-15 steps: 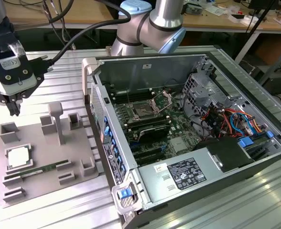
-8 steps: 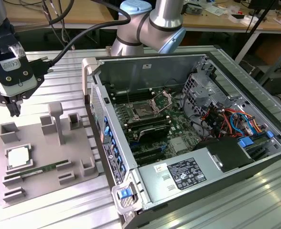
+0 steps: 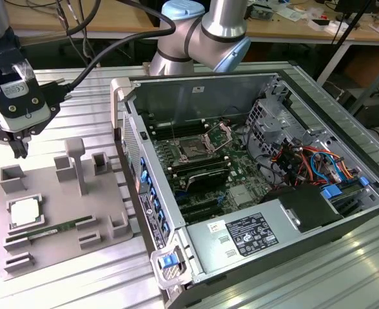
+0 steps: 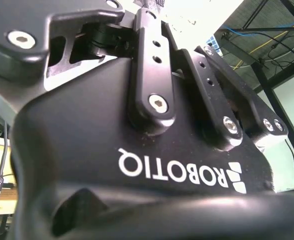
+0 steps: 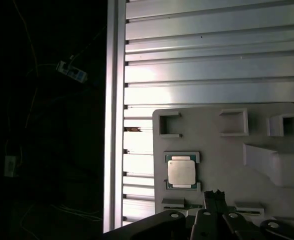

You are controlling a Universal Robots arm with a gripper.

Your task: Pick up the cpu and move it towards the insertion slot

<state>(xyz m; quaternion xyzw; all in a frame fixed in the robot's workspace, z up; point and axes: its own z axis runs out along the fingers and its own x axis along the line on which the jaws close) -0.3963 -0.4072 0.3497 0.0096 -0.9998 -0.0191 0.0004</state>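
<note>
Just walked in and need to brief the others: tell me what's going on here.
A robot arm's gripper hangs above a grey fixture tray beside an open computer case. The cpu lies in its nest on the tray, not yet picked up, with the gripper clear of it. The insertion slot sits on the motherboard inside the case, well away from the gripper.

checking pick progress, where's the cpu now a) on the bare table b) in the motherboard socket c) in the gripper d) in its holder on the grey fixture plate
d: the cpu sits in its holder on the grey fixture plate, clear of the gripper.
</note>
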